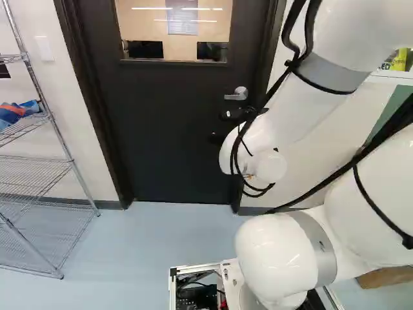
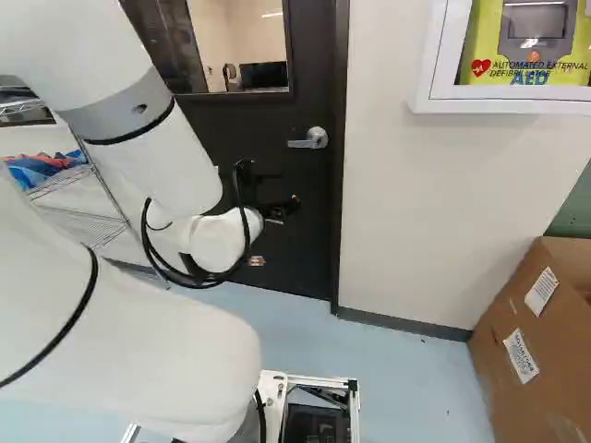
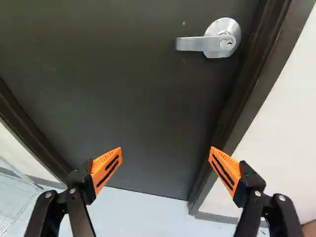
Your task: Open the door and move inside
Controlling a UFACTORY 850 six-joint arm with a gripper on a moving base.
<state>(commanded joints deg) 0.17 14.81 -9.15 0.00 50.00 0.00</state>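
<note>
Pale blue floor (image 1: 161,236) is spreading up to the foot of the door (image 1: 161,142), and a cream wall (image 2: 425,203) is running off to its right, with a dark grey baseboard (image 2: 406,323) lining the bottom. Dark and flat, the door is sitting closed in its dark frame (image 1: 97,116), and a window (image 1: 174,32) in its upper part is showing a lit room with dark screens beyond. To the left of the door, a wire rack (image 1: 72,163) is standing on the floor, its shelf holding a blue and orange bundle (image 1: 19,111). Between the rack and the door, a white switch plate (image 1: 44,48) is sitting on the wall. High on the wall to the right of the door, a white cabinet (image 2: 517,106) is hanging with a yellow case (image 2: 476,55) inside, and lower down, farther right of the door, a cardboard box (image 2: 536,360) is resting on the floor.

A silver lever handle (image 3: 222,42) is sitting on the right side of the door below the window, its lever lying level and pointing toward the door's middle. Black cables are running along the white arm (image 1: 322,39), which is reaching toward the door, bringing the gripper (image 2: 282,192) below the handle. Seen from the wrist, the gripper (image 3: 165,155) is facing the door released, its orange pads (image 3: 106,168) standing wide apart, with the handle showing ahead of them.
</note>
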